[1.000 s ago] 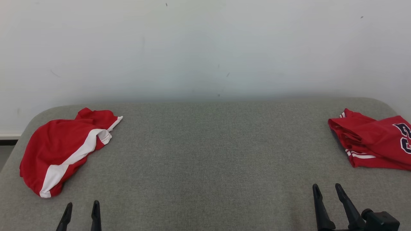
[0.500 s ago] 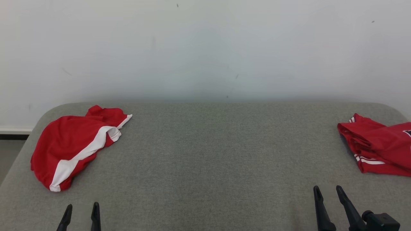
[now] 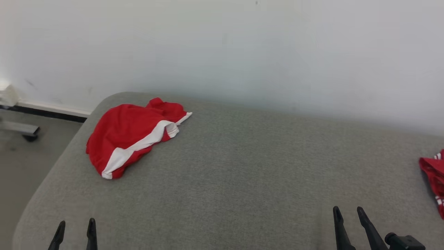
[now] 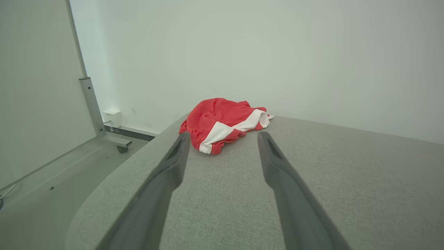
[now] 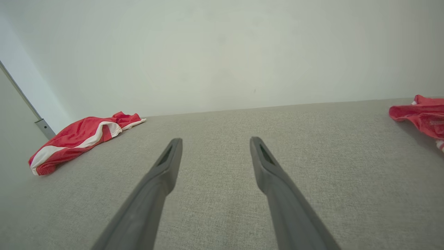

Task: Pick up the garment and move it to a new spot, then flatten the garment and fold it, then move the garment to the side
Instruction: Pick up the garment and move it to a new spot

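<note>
At the far left corner of the grey desk [image 3: 242,173] lies the crumpled red garment [image 3: 131,133], white stripe uppermost, nothing touching it. Left gripper [image 3: 76,222] hovers at the near edge, jaws wide, empty, well apart from the garment. Right gripper [image 3: 348,210] is likewise wide and empty. Second red garment [image 3: 433,173] lies at the right edge, partly cut off.

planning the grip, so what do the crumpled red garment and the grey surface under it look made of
Crumpled red and white garment: thin sports knit, likely synthetic, faint sheen; it slumps in soft folds. Grey surface: matte woven upholstery cloth; coarse weave shows.
</note>
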{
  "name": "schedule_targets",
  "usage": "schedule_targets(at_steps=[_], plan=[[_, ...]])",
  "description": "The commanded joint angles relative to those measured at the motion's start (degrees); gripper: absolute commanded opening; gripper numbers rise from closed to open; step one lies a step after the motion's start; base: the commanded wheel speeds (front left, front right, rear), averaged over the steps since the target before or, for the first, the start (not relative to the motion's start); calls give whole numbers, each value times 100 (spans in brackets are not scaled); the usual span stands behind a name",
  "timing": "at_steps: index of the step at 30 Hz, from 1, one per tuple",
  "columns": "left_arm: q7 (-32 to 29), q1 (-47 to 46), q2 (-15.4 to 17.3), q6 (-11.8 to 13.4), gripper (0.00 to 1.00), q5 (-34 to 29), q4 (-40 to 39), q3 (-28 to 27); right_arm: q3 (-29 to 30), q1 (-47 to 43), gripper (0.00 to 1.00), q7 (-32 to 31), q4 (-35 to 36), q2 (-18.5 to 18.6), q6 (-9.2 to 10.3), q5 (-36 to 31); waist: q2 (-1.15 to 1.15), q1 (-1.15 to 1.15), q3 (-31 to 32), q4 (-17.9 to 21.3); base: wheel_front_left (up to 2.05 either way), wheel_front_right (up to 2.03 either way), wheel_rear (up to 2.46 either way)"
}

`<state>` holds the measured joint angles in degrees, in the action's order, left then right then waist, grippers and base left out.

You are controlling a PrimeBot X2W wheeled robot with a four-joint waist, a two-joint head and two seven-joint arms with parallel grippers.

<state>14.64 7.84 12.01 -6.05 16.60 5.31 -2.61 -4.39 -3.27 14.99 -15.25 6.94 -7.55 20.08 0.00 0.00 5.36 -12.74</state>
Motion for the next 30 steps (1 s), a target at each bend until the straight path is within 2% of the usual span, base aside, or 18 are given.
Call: schedule_targets(at_steps=[1, 5, 12, 24, 30], plan=[[-21, -31, 42, 53, 100, -48, -35, -34, -14, -19, 100, 26, -19, -45, 15, 19, 0, 0, -5, -651, 0, 0, 0], [-69, 19, 98, 99, 100, -56, -93, -51, -10, 2, 100, 26, -54, -69, 15, 35, 0, 0, -12, -1039, 0, 0, 0], [-94, 114, 163, 200, 100, -15, -170, -134, -88, 94, 100, 26, -88, -103, 15, 19, 0, 0, -87, -1420, 0, 0, 0], [-23, 224, 209, 362, 100, 36, -273, -312, -239, 295, 100, 26, -240, -12, 15, 59, 0, 0, -200, -1505, 0, 0, 0], [-213, -205, 429, 251, 100, -11, -175, -195, -58, 202, 100, 26, -168, 14, 15, 45, 0, 0, -249, -1416, 0, 0, 0]])
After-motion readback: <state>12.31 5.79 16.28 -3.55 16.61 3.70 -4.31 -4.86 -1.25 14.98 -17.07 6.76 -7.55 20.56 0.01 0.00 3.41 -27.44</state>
